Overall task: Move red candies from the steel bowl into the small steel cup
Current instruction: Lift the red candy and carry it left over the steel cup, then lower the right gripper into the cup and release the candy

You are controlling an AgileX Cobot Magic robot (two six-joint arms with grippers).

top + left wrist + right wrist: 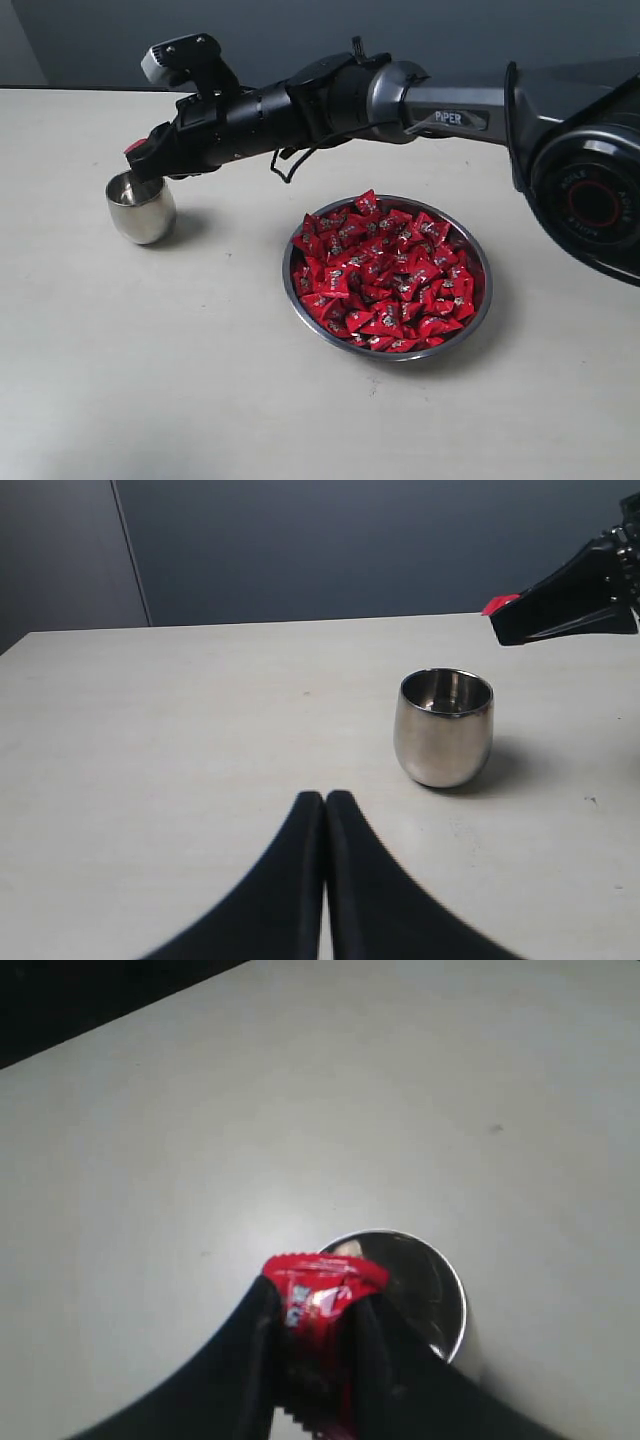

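Above the cup (140, 207) at frame left, the right gripper (137, 160) pinches one unreleased candy (320, 1290); the bowl (487, 290) is heaped; the left gripper (325, 810) is closed, empty.

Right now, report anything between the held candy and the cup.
Nothing visible does. The right gripper holds the candy just above the rim of the cup, whose mouth is open.

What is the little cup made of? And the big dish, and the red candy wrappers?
The small cup looks like polished metal, probably steel: it mirrors the table. The bowl seems the same, with a bright thin rim. The red candies wear glossy, crinkly wrappers, likely plastic or foil film.
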